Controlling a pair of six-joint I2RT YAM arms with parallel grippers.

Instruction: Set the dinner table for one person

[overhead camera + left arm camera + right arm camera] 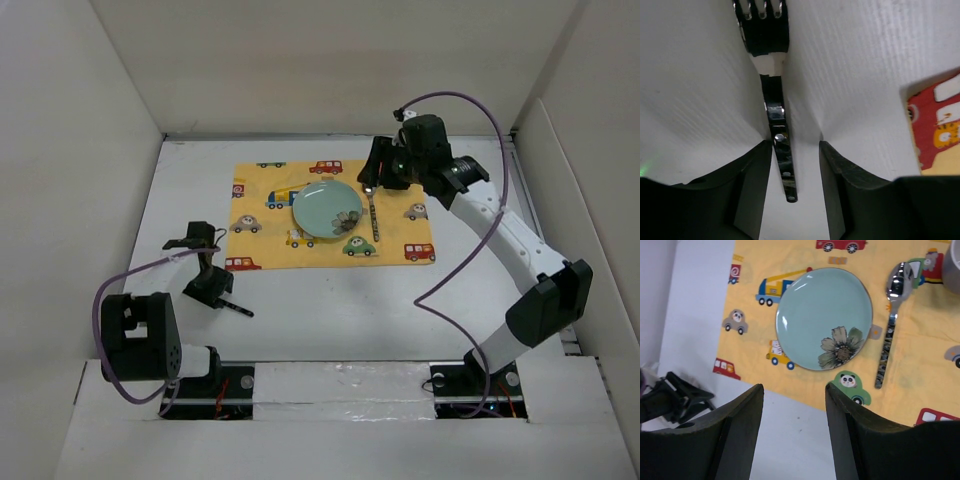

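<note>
Over white matte dinner table (330, 320) | left claw (795, 150) parted around fork (776, 107) | right claw (794, 390) wide

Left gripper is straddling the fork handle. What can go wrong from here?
1. The fork sits off-centre in the left gripper, close to one finger. Closing may shove or twist it rather than pinch it.
2. It lies flat on the dinner table and looks thin and glossy, so the grip may slip on the lift.

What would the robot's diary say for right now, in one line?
left hand: open, straddling fork | right hand: open, empty, over placemat | plate: on placemat | spoon: beside plate | fork: on dinner table, off placemat
</note>
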